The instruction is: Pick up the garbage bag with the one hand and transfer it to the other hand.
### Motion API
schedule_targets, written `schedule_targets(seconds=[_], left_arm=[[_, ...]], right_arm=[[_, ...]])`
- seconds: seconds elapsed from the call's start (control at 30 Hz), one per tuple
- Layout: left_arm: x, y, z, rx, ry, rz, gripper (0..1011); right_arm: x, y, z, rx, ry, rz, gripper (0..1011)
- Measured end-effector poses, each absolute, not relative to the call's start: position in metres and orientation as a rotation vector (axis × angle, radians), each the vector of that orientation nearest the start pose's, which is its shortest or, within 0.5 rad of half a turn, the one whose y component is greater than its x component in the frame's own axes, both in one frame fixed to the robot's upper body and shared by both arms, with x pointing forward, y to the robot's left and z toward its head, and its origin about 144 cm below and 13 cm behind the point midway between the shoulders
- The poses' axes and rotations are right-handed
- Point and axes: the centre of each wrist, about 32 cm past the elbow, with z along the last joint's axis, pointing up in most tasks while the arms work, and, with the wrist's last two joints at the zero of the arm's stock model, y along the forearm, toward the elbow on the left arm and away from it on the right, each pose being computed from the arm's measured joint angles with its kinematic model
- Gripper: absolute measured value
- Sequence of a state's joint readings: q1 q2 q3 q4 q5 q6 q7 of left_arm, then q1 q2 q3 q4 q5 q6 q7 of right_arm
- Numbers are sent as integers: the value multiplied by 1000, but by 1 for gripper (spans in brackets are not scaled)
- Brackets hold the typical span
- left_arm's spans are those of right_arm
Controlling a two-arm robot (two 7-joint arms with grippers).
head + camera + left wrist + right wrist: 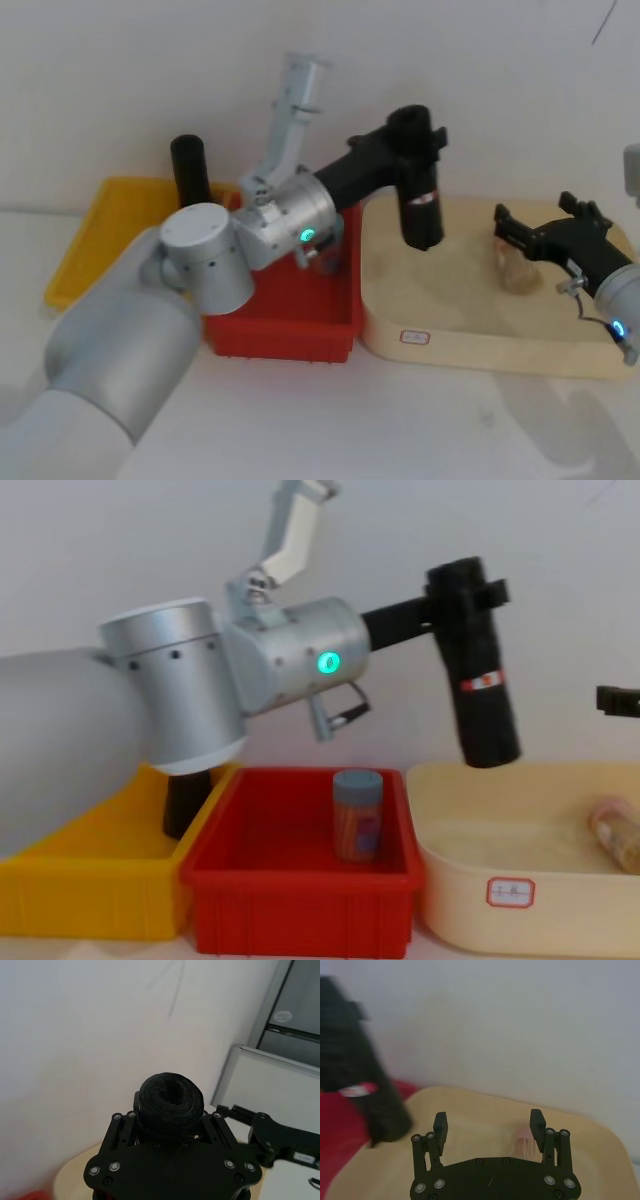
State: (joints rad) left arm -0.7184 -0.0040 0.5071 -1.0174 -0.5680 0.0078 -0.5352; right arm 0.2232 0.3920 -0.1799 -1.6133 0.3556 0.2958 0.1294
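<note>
Right gripper [533,212], slim and black on the blue-ringed silver arm, hangs over the right side of the shallow cream plastic tray [480,350], fingers spread wide and empty. Farther back, above the tray's left end, the green-ringed left gripper [415,135] clamps the black, red-and-white-banded garbage bag [421,215] near its top. The roll is slightly tilted and clear of the tray.

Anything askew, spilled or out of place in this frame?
Two small things. The garbage bag hangs tilted in mid-air, gripped near its top by the left gripper above the beige tray. A small bottle appears to lie on its side in that tray, near the open right gripper. Nothing looks spilled or damaged.
</note>
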Motion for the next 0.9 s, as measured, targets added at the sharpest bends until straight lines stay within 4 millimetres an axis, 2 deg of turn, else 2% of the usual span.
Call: schedule_targets(seconds=[0.27,0.47,0.9], left_arm=[[624,57,1250,-210,89,517,473],[625,44,1250,-185,75,486,473],[623,42,1247,-150,62,473,473]], right_arm=[[492,-280,1238,-136,19,-1173,1000],[483,-279,1240,-159,53,-1116,1000],[477,-279,1240,-181,120,-1106,1000]])
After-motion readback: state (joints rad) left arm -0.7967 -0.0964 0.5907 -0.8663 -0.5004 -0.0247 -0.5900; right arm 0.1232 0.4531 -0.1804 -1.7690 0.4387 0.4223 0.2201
